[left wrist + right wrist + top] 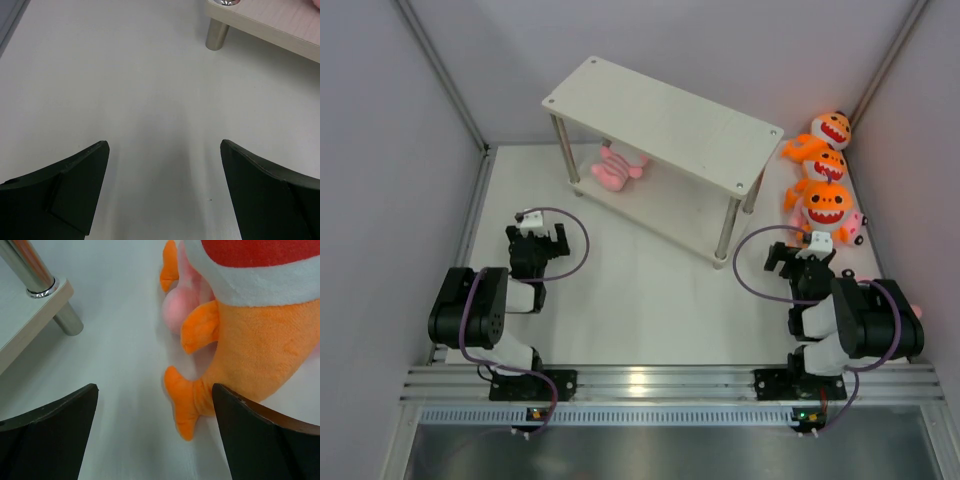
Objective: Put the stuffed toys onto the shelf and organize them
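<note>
3 orange shark plushes (828, 205) in a row at bench (650, 290) right edge, just beside the 1 two-tier shelf (660, 120). Pink striped plushes: 1 (618, 167) on lower tier (poss. 2 bunched, can't tell), 1 (851, 224) touching nearest shark. Left end effector (164, 144) wide open, holding nothing, low over bench near shelf leg (218, 35). Right end effector (155, 386) wide open, holding nothing, nearest shark's tail between fingers.

The overhead camera sits above and behind the arms, looking down on the whole desk (650, 300). Both wrist cameras skim low and close. The left one faces a leg of the shelf (270, 20), the right one another leg and an orange toy (265, 340), all seen from overhead too.
</note>
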